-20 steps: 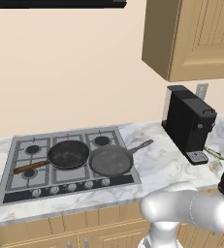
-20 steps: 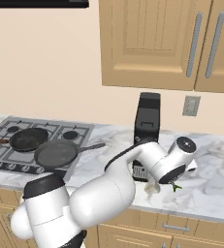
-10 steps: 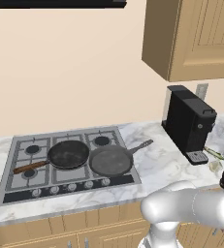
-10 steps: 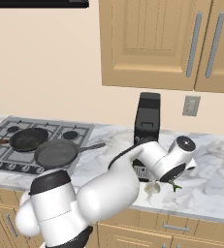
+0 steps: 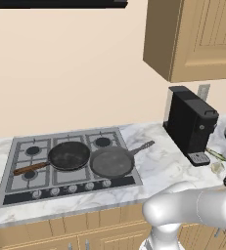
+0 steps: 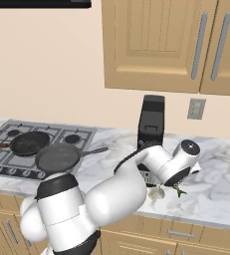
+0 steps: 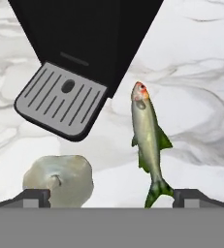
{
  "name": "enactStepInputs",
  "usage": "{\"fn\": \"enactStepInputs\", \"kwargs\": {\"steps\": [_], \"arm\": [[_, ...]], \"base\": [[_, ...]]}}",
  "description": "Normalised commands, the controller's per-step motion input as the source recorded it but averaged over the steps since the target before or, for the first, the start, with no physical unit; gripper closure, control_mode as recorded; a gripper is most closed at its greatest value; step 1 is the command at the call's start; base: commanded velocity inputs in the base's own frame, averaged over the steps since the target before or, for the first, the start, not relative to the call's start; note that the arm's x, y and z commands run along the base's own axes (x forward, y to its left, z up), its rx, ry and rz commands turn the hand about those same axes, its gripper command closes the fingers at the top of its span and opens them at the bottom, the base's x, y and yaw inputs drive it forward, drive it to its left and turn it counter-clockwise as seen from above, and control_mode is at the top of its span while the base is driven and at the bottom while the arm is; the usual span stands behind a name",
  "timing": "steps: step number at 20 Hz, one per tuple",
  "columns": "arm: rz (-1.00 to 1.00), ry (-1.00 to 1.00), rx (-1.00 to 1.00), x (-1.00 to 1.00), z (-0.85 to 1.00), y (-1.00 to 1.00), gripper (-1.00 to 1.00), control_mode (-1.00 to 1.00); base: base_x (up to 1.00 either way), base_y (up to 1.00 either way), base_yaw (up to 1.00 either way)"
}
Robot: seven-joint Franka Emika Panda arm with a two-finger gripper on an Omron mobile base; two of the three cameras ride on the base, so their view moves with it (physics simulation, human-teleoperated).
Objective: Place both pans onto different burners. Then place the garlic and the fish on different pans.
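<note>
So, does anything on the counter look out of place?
Yes: the fish and the garlic lie on the bare marble counter beside the coffee machine, not on the pans. Nothing looks spilled or damaged.

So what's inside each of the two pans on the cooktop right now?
Nothing: the black pan and grey pan both look empty. The garlic and fish lie on the counter beside the coffee machine.

Robot arm (image 6: 111, 191): glossy white rounded shell segments, bulbous at base and elbow. Dark grey to black bands at the joints; a black collar tops the base segment and another rings its foot. Wrist end: round white cap with small dark centre disc. Finger tips (image 7: 33, 197): small, dark grey, blocky.
</note>
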Motion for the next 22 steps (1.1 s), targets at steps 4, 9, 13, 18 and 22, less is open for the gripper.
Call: {"fn": "enactStepInputs", "kwargs": {"steps": [4,9,13,18,22], "arm": [[0.0,0.0,0.0,0.11,-0.15,0.0,-1.0,-1.0],[0.0,0.0,0.0,0.15,-0.17,0.0,-1.0,-1.0],[0.0,0.0,0.0,0.2,-0.15,0.0,-1.0,-1.0],[0.0,0.0,0.0,0.16,-0.14,-0.02,-1.0,-1.0],[0.0,0.0,0.0,0.05,-0.15,-0.12,-1.0,-1.0]], "base": [[0.0,0.0,0.0],[0.0,0.0,0.0],[0.0,0.0,0.0],[0.0,0.0,0.0],[0.0,0.0,0.0]]}}
